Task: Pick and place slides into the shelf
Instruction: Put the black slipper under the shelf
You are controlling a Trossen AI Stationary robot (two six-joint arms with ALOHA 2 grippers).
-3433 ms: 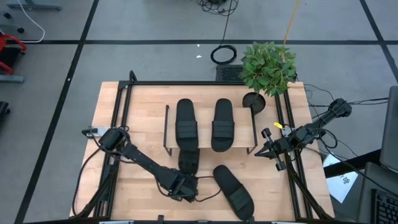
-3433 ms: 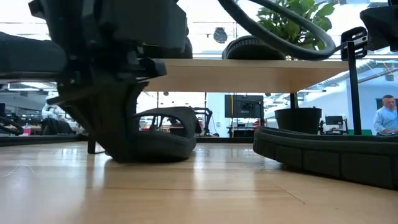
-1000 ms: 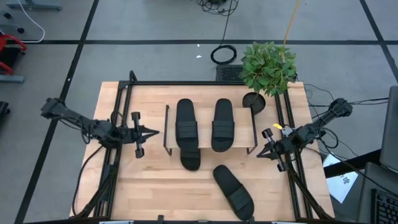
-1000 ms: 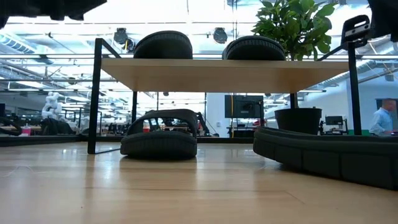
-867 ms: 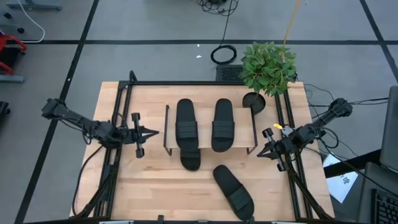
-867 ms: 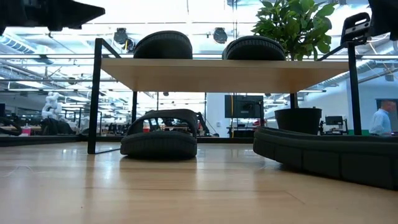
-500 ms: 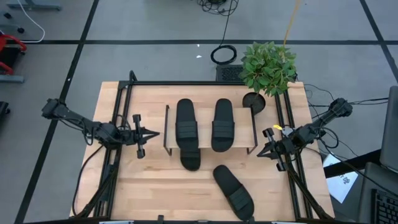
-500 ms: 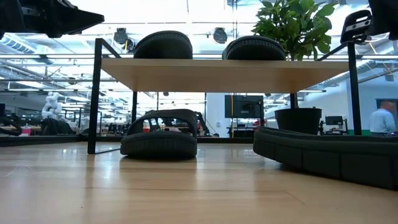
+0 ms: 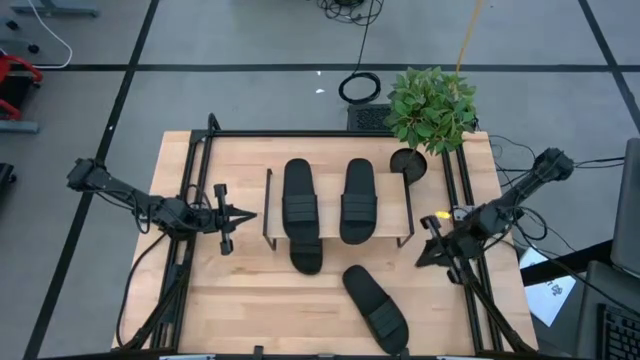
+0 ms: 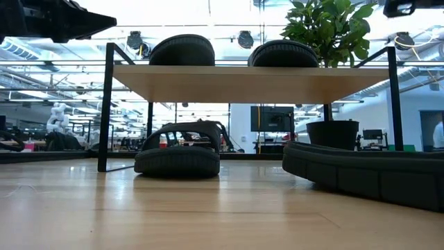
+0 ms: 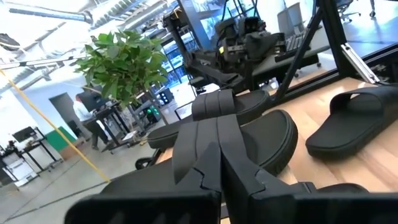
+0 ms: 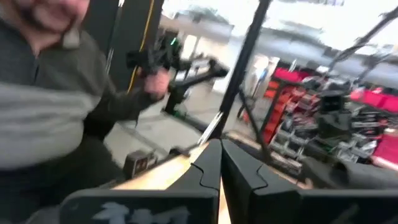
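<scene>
Wooden tabletop [image 9: 240,290]: the largest surface, framed by black rails; no writing or brand mark is readable on it or on anything else in view.

Shelf [image 9: 336,170]: a light-wood board on thin black end frames, standing at the middle of the tabletop. In the low view its board [image 10: 250,83] spans the frame above the table surface.

Potted plant [image 9: 430,108]: green foliage at the far right corner of the tabletop, just beyond the shelf's right end frame.

Slides: four matte black sandals. Two lie side by side on top of the shelf, the left one [image 9: 299,200] and the right one [image 9: 358,200]. A third [image 9: 305,255] sits under the shelf's near edge, half hidden from above; the low view shows it resting on the table beneath the board [image 10: 177,153]. The fourth [image 9: 375,305] lies free on the tabletop, angled, near the front edge and well apart from the shelf.

My left gripper [image 9: 240,214]: held just left of the shelf's left end frame, pointing toward it, fingers closed together and empty.

My right gripper [image 9: 420,257]: held just right of the shelf's right end frame, fingers likewise pressed together, holding nothing.
</scene>
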